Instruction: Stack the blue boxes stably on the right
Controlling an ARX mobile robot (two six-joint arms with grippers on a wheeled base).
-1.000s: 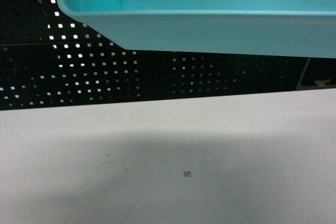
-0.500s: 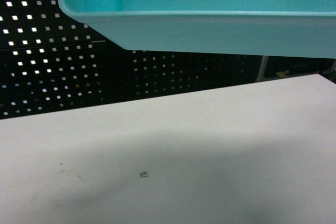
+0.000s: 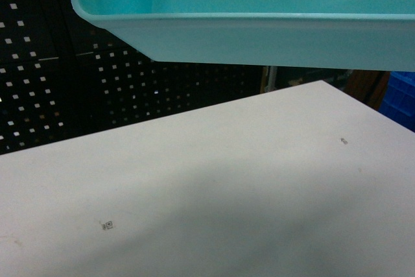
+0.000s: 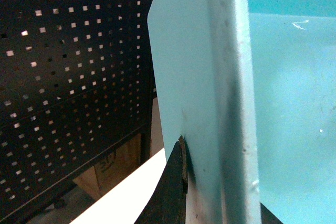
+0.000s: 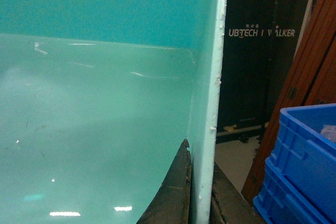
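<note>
Hanging above the white table (image 3: pixel 259 186), turquoise tub (image 3: pixel 259 37) empty, left fingers (image 4: pixel 176 182) and right fingers (image 5: pixel 176 192) each clamping a wall.

dark, worn claw fingers (image 5: pixel 176 192), edges scuffed.

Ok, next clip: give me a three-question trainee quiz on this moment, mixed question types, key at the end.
1. True or false: the turquoise tub is resting on the white table.
2. Multiple choice: in the right wrist view, what stands beyond the tub's rim at lower right? A) a cardboard roll B) dark blue crates C) a second turquoise tub
3. Short answer: how does the right gripper hold the tub?

Key:
1. False. In the head view it hangs above the table, its shadow on the surface below.
2. B.
3. It pinches the tub's wall, one finger inside and one outside; the left gripper grips the opposite wall, though its inner finger only partly shows.
</note>
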